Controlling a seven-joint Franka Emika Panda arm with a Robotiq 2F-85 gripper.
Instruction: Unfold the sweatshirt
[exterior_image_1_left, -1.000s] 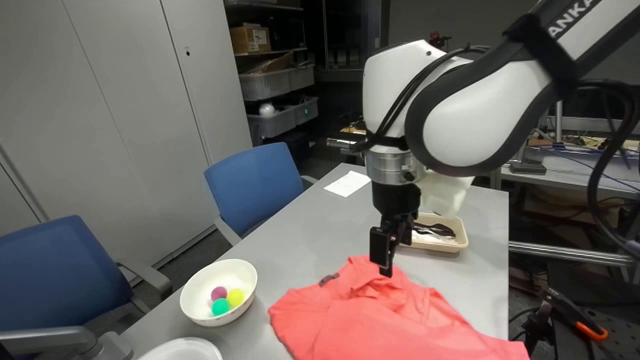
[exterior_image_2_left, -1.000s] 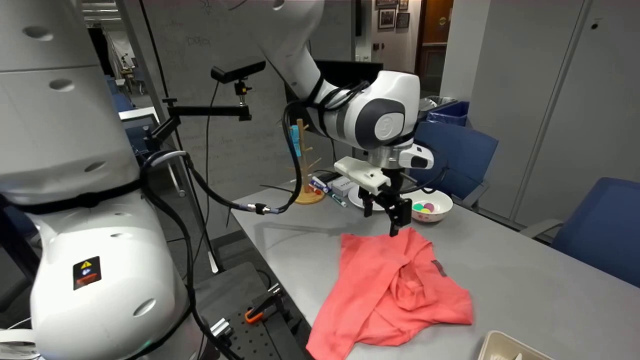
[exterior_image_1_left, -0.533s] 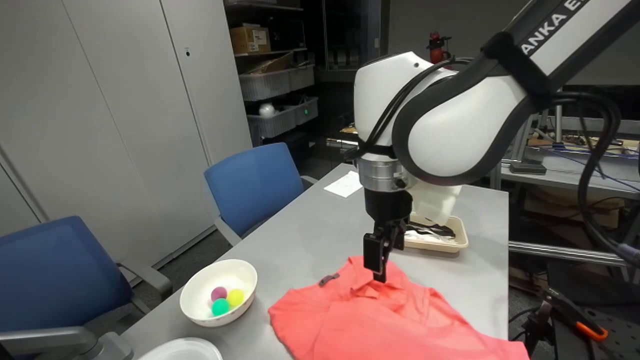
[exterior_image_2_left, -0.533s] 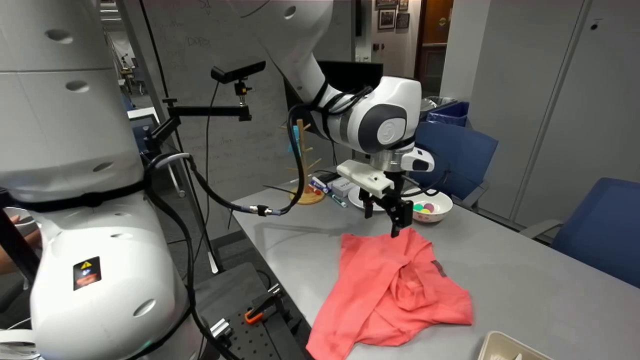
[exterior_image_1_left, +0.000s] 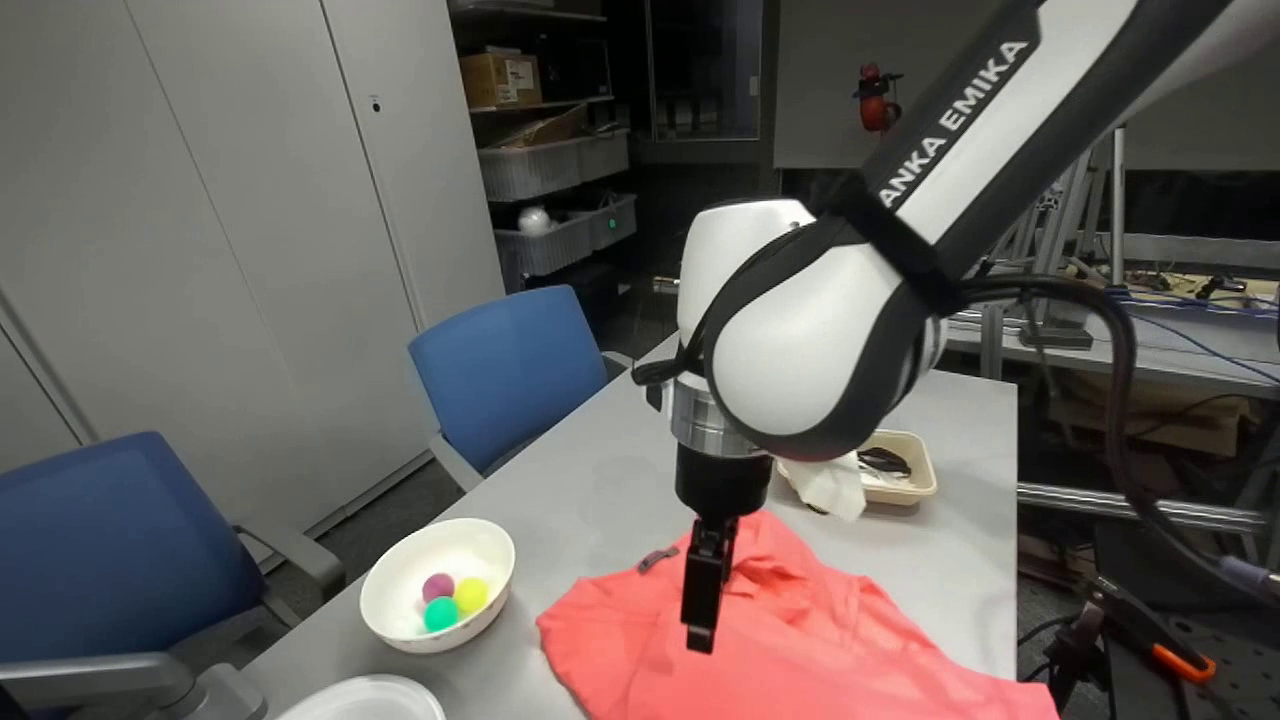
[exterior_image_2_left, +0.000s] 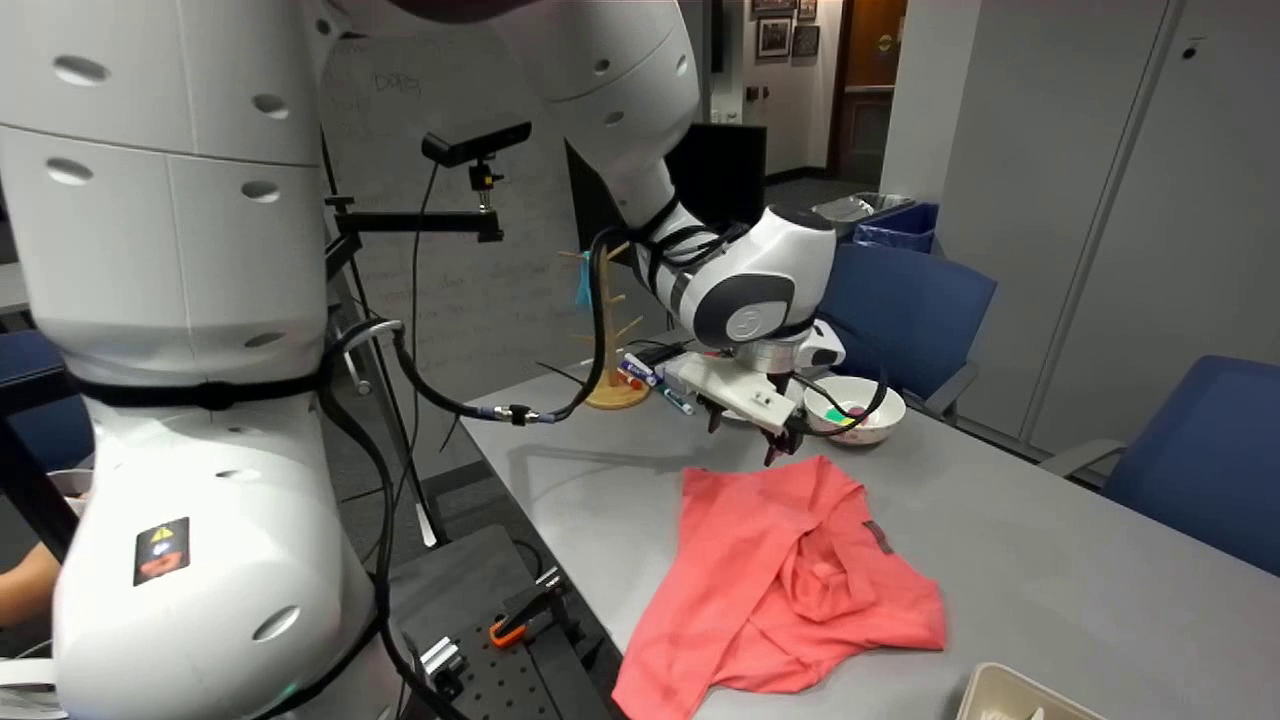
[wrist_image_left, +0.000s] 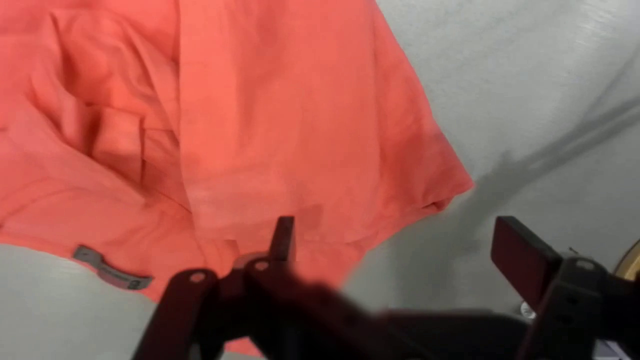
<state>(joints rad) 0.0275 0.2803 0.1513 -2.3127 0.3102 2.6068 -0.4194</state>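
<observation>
The coral-red sweatshirt (exterior_image_1_left: 800, 650) lies partly folded and rumpled on the grey table, also in an exterior view (exterior_image_2_left: 750, 580). In the wrist view the sweatshirt (wrist_image_left: 300, 125) shows a wide flat fold, a bunched area at left, a dark label (wrist_image_left: 112, 271) on its edge and a pointed corner. My gripper (wrist_image_left: 395, 222) is open and empty. In the wrist view its left finger is over the fabric and its right finger over bare table. In the exterior views the gripper (exterior_image_2_left: 742, 443) appears above the table, near the sweatshirt edge on the bowl's side. It touches nothing.
A white bowl (exterior_image_1_left: 425, 560) with coloured balls stands near the sweatshirt. A white plate (exterior_image_1_left: 365, 700) is beside the bowl. A beige tray (exterior_image_1_left: 910, 487) with dark and white items stands at the other side. A wooden stand (exterior_image_2_left: 615, 395) and markers (exterior_image_2_left: 640, 368) are at the table end.
My gripper has come down and moved toward the bowl and plate end of the table, turning a little. It stays open. The sweatshirt has not visibly moved.
</observation>
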